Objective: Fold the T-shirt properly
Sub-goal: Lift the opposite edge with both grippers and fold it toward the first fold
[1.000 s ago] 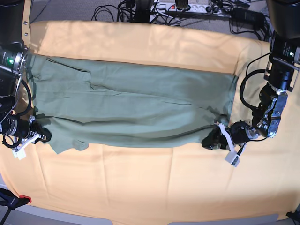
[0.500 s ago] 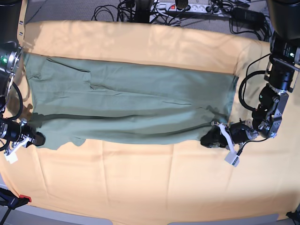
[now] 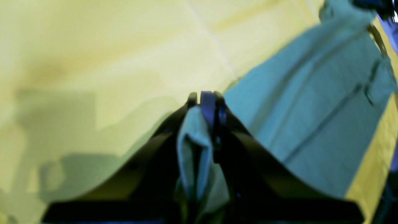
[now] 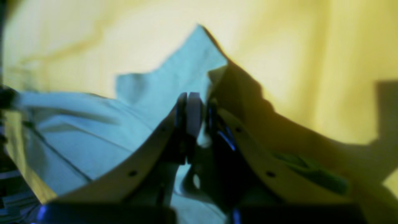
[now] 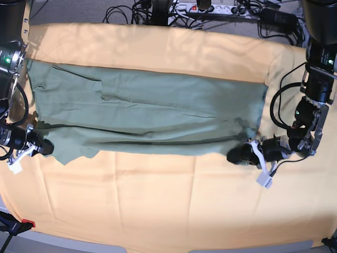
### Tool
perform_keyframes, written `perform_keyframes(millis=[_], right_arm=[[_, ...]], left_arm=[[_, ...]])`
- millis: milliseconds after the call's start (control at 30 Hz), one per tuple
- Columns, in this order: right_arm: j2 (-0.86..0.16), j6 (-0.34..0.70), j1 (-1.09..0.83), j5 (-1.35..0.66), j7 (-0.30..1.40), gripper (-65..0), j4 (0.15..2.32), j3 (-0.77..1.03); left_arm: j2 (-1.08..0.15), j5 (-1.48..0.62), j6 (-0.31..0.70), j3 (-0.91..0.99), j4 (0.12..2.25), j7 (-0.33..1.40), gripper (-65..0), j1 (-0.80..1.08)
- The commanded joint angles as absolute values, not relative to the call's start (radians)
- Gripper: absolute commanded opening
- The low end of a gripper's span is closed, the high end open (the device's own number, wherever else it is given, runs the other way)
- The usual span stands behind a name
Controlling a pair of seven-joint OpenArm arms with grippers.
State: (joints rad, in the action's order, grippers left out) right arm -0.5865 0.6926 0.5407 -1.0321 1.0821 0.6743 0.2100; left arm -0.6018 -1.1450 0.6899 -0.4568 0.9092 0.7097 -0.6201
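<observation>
The sage-green T-shirt lies spread lengthwise on the pale orange-yellow cloth. Its near edge is lifted a little and casts a thin shadow. My left gripper is at the shirt's near corner on the base view's right. In the left wrist view it is shut on a fold of the T-shirt. My right gripper is at the near corner on the base view's left. In the right wrist view it is shut on the T-shirt.
A power strip and cables lie beyond the far edge. A red clamp sits at the front left corner. The orange-yellow cloth also shows in the left wrist view and the right wrist view.
The shirt's near edge has been pulled straighter and tauter between the two grippers and has moved slightly toward the far side. The loose flap near the right gripper has flattened.
</observation>
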Motion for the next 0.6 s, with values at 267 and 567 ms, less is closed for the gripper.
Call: perform_keyframes(millis=[267,567], right_arm=[[-0.615,0.698,0.579,-1.048,1.082,-65.0,0.706,0.214],[-0.616,0.698,0.579,-1.054,1.132,-65.0,0.706,0.214]], left_arm=[[-0.653,-1.319,0.698,-0.443,0.924,0.837,-65.0,-0.682],[-0.651,-1.484,0.698,-0.444,0.931,1.175,-65.0,-0.677]])
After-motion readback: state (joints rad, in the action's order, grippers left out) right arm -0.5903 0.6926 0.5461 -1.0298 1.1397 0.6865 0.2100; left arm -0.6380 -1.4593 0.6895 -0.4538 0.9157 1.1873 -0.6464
